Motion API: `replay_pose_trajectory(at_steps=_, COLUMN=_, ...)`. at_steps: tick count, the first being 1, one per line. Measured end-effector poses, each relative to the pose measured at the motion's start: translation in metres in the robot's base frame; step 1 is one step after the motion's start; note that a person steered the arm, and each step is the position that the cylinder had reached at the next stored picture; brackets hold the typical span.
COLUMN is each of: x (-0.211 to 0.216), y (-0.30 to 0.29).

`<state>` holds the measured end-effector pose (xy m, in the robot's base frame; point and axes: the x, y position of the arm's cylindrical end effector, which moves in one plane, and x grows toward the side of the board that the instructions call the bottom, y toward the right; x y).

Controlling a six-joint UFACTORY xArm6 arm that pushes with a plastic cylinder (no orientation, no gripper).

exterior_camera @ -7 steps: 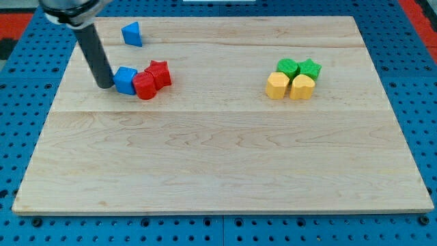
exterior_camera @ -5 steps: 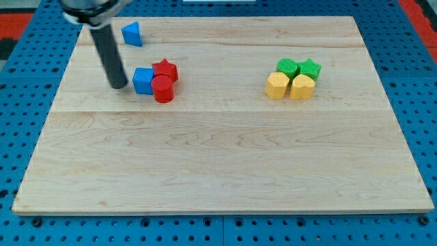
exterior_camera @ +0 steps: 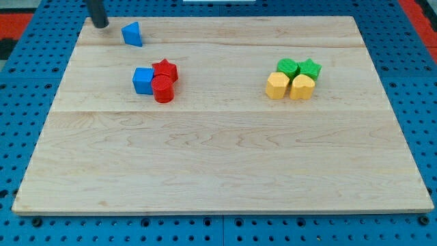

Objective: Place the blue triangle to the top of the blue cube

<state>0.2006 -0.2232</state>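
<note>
Under everything lies a blue pegboard [exterior_camera: 225, 232] dotted with rows of small holes, and a red patch [exterior_camera: 13, 27] shows at the view's top left and top right corners. On it rests a pale wooden board [exterior_camera: 225, 157], made of long planks with seams running left to right and a smooth, faintly grained face.

At the view's top left corner of the board stands the dark rod, a plain round shaft cut off by the frame's upper edge. It has no jaws to open or close; my tip [exterior_camera: 100, 26] sits on the wood, just left of the blue triangle [exterior_camera: 132, 33] and apart from it, with a narrow strip of board between.

The blue triangle is a small wedge with matte faces. Below it and slightly right, well apart, sits the blue cube [exterior_camera: 143, 80]. Touching the cube's right side are a red star [exterior_camera: 165, 70] and a red cylinder [exterior_camera: 163, 89], the cylinder in front of the star.

Toward the view's right, a second tight cluster holds four blocks: two green ones, a rounded one [exterior_camera: 287, 67] and a green star [exterior_camera: 310, 68], and two yellow ones [exterior_camera: 276, 86] [exterior_camera: 302, 87], a hexagon and a heart, just below them.
</note>
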Motion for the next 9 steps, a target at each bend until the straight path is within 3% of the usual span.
replay_pose_trajectory(at_steps=1, x=0.014, y=0.036)
replay_pose_trajectory(at_steps=3, x=0.079, y=0.035)
replay_pose_trajectory(at_steps=5, x=0.045, y=0.057)
replay_pose_trajectory(at_steps=6, x=0.066, y=0.080)
replay_pose_trajectory(at_steps=7, x=0.109, y=0.065)
replay_pose_trajectory(at_steps=9, x=0.130, y=0.054)
